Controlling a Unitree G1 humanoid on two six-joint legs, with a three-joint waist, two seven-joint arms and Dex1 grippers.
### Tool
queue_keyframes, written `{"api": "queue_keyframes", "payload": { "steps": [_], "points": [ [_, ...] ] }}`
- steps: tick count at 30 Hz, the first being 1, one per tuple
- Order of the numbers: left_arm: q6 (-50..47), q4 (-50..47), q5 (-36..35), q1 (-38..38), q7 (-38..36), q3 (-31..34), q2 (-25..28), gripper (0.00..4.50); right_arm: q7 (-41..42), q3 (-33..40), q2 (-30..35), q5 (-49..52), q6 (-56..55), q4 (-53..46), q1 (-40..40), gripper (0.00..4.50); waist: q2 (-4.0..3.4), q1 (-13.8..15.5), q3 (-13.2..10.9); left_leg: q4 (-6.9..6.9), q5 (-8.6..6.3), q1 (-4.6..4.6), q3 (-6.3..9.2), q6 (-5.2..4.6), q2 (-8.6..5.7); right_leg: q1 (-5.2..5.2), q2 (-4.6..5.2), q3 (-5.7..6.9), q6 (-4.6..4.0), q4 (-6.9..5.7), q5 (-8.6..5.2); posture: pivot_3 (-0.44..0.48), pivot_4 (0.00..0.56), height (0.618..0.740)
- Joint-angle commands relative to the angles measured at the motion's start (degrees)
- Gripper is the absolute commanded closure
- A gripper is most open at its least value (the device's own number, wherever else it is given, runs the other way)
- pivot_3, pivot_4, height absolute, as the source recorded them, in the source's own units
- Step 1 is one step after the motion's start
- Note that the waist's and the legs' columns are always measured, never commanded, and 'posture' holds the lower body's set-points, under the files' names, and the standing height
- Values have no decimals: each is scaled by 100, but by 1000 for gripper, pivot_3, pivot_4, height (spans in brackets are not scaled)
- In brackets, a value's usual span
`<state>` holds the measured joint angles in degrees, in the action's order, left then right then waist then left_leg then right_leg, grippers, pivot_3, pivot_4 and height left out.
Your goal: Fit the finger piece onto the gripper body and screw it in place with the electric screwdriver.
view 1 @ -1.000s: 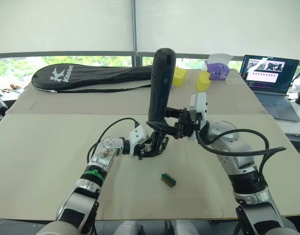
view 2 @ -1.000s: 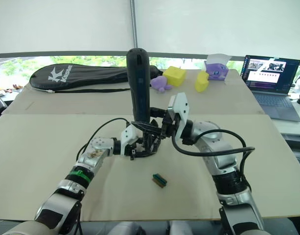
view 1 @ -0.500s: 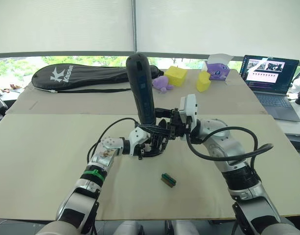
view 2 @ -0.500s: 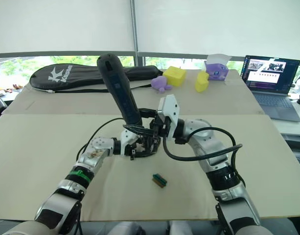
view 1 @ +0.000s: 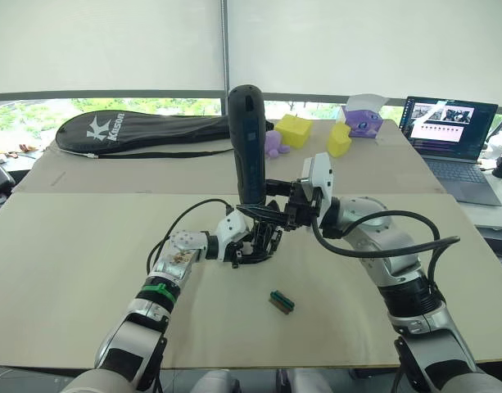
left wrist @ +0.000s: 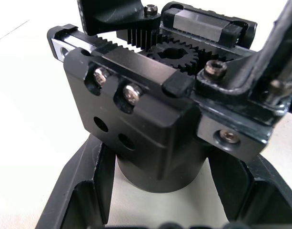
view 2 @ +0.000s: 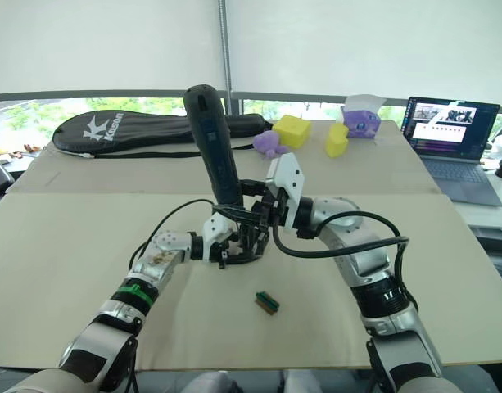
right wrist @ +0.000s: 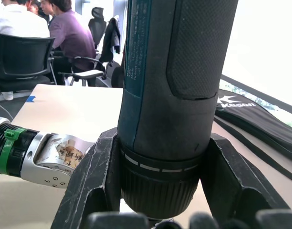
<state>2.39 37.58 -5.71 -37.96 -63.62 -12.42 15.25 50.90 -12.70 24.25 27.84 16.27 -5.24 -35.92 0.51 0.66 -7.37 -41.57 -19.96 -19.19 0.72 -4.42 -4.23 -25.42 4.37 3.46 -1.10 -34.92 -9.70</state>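
One gripper body [left wrist: 150,119] sits clamped in the left gripper [view 1: 252,246]. One electric screwdriver [view 1: 249,143] stands gripped by the right gripper [view 1: 271,214] above it

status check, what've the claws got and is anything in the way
Left claw shut on gripper body, held on the table. Right claw shut on electric screwdriver, upright above the body. Green-and-brown block lies apart, nearer the robot, not obstructing.

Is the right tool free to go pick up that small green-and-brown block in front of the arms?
Not now: the right tool is shut on the electric screwdriver. The block itself lies uncovered on the table.
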Motion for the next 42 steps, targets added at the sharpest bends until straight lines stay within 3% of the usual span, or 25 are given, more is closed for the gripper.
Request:
{"api": "queue_keyframes", "payload": {
  "steps": [1,7,13,19,28,38,42],
  "points": [
    [124,-316,-154,-294,-107,181,65,2209,-203,-594,333,-1100,483,1051,278,2582,0,-1,0,0,0,1,0,-1,0,1,0,0,0,0,0,0,150,740],
    [115,-356,-151,-254,-107,172,73,2209,-111,-614,373,-1093,148,1121,99,2582,0,1,0,1,0,0,1,0,0,0,0,1,0,0,0,0,150,740],
    [131,-379,-153,-200,-123,170,88,2209,-24,-76,380,-636,-282,516,783,2582,0,5,0,3,-1,-1,2,0,0,2,0,2,0,5,0,0,150,740],
    [128,-368,-155,-211,-141,164,86,2209,107,-115,423,-923,-630,456,1118,2582,0,3,0,17,-1,2,1,0,0,2,0,1,2,8,-1,0,150,740],
    [109,-408,-155,-192,-135,158,66,2209,-500,-298,51,-727,620,542,570,2582,0,3,-1,28,-1,0,2,0,0,-5,2,0,2,11,-1,0,150,740],
    [-572,-470,-404,-324,161,360,-240,2209,-1291,-282,31,-931,952,264,415,2582,0,92,-1,31,-1,0,5,-1,-1,4,5,2,2,20,-1,0,150,740],
    [-744,-497,-428,-346,204,409,-251,2209,-1226,-192,222,-889,695,112,574,2582,0,130,-1,30,-2,-1,8,-4,-2,10,4,5,3,31,-1,0,150,740]
  ]
}}
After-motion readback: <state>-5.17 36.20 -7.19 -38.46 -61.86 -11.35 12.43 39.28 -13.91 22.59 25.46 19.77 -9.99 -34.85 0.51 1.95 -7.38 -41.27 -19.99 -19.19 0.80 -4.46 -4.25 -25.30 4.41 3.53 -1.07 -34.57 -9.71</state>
